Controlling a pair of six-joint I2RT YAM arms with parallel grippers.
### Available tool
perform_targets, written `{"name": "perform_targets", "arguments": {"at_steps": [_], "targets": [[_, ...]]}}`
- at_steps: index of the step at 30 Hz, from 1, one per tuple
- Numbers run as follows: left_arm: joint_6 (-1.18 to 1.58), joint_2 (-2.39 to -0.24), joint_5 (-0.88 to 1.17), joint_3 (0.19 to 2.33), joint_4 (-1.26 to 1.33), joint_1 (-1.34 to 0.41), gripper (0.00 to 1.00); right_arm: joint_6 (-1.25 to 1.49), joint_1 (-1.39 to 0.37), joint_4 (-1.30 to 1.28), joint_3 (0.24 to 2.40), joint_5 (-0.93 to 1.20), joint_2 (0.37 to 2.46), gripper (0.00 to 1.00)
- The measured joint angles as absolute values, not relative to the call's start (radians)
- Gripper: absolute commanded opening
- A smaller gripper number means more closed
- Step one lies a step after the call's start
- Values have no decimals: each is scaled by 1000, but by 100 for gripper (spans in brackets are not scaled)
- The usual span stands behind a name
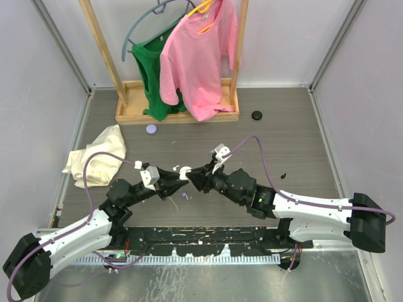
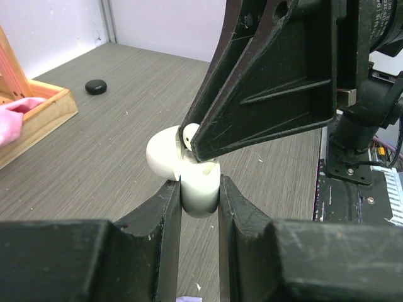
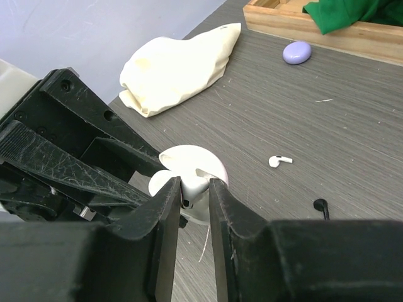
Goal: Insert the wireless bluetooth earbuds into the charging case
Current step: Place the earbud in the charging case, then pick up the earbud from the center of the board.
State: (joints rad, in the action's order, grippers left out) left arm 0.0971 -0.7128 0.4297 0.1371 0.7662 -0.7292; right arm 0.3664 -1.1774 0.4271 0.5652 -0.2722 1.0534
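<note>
My left gripper (image 1: pixel 175 180) is shut on the body of a white charging case (image 2: pixel 200 189), held above the table with its lid (image 2: pixel 162 151) open. My right gripper (image 1: pixel 195 175) is shut on a white earbud (image 3: pixel 195 187) and holds it at the case's open top; the earbud also shows in the left wrist view (image 2: pixel 191 132). The right fingers (image 2: pixel 264 82) reach sideways to the case. A second white earbud (image 3: pixel 279 160) and a black earbud (image 3: pixel 321 205) lie on the table. A lilac earbud (image 1: pixel 184 196) lies under the grippers.
A cream cloth (image 1: pixel 97 163) lies at the left. A closed lilac case (image 1: pixel 151 129) and a black case (image 1: pixel 256 115) lie near the wooden clothes rack (image 1: pixel 176 116) with a green and a pink shirt at the back.
</note>
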Motion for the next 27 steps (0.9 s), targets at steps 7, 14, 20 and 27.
{"name": "perform_targets", "arguments": {"at_steps": [7,14,20,27], "targets": [[97,-713,414,135,767,-730,0,378,-1179,420,561,-295,1051,49],[97,-713,406,135,766,-730,0,377,-1179,380,561,-331,996,58],[97,-712,376,135,758,-730,0,370,-1179,312,575,-382,966,64],[97,-686,281,135,714,-730,0,351,-1153,230,601,-442,966,68]]}}
